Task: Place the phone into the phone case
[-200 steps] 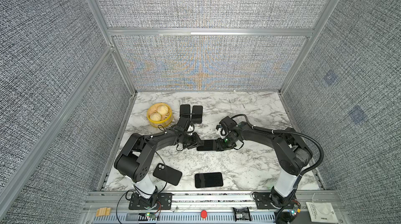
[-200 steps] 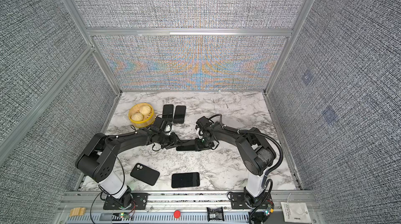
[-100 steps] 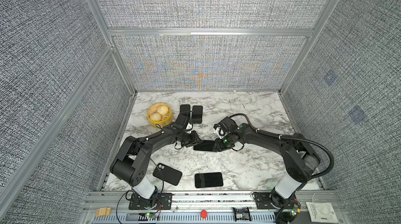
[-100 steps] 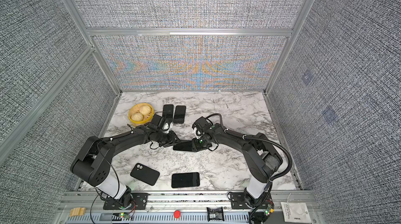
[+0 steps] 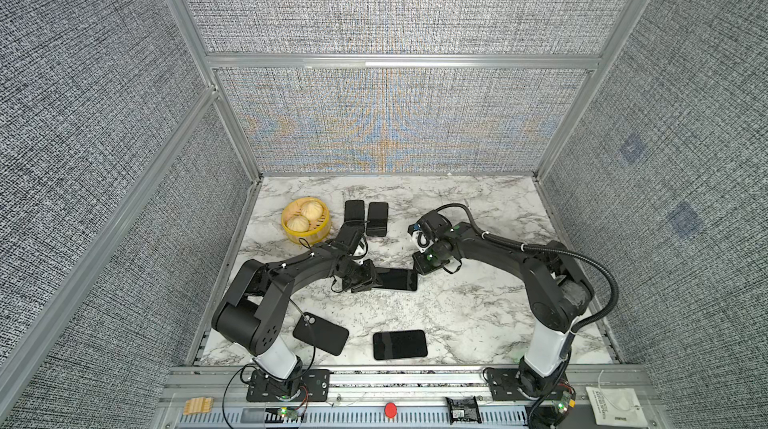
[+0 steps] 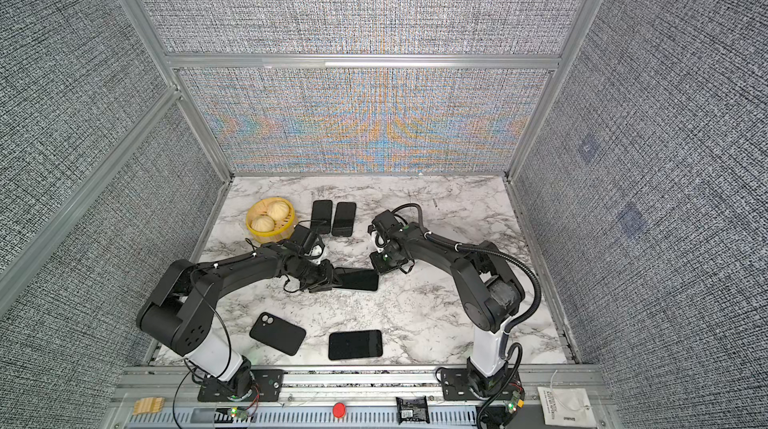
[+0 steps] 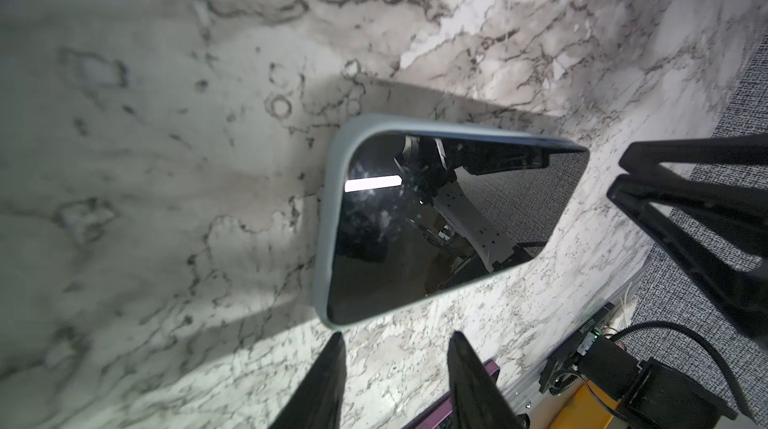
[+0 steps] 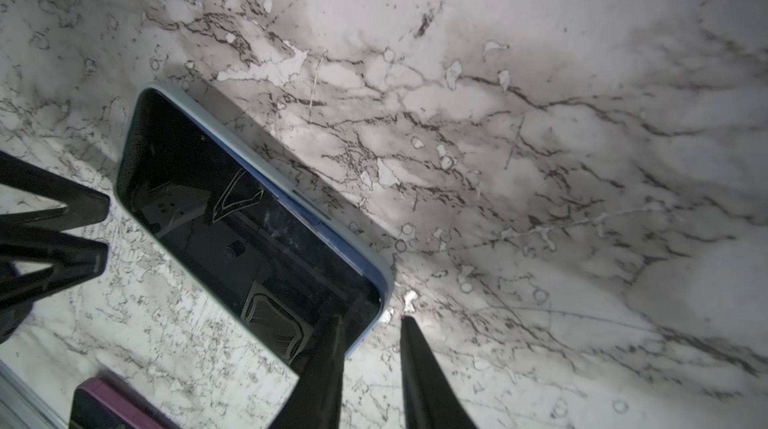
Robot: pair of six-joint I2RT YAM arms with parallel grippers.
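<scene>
A: Which way is the phone (image 5: 397, 279) lying?

B: It is lying flat, screen up, near the middle of the marble table (image 5: 478, 306). Its long axis is running left to right across both top views, with one short end pointing at each arm.

A: And the phone case (image 7: 330, 215)?

B: The left wrist view is showing a pale blue rim wrapping the phone's end and corners, while the top views are giving only a dark slab. Whether every edge is sitting fully in, I cannot tell.

A: What is the left gripper (image 7: 397, 335) doing?

B: Its fingers are standing well apart and gripping nothing. The tips are hanging just beside the phone's near corner; touching or not, I cannot tell.

A: The right gripper (image 8: 372, 319)?

B: The right wrist view is showing its fingers (image 8: 328, 348) a narrow gap apart, straddling a corner of the phone. One is crossing over the screen, the other is sitting outside the rim, and bare marble is showing between them. It is not pinching anything.

A: The arms?

B: Both are reaching low and forward with elbows bent. The forearms are converging on the phone's two ends, wrists close to the table.

A: What else are only the top views showing?

B: A yellow steamer basket (image 5: 305, 235) holding two buns (image 5: 311, 210), two dark handsets (image 5: 365, 217) side by side behind, and a black slab (image 5: 320, 333) and a dark rectangle (image 5: 400, 344) near the front. The wrist views are catching just a purple-edged thing (image 8: 112, 395).
</scene>
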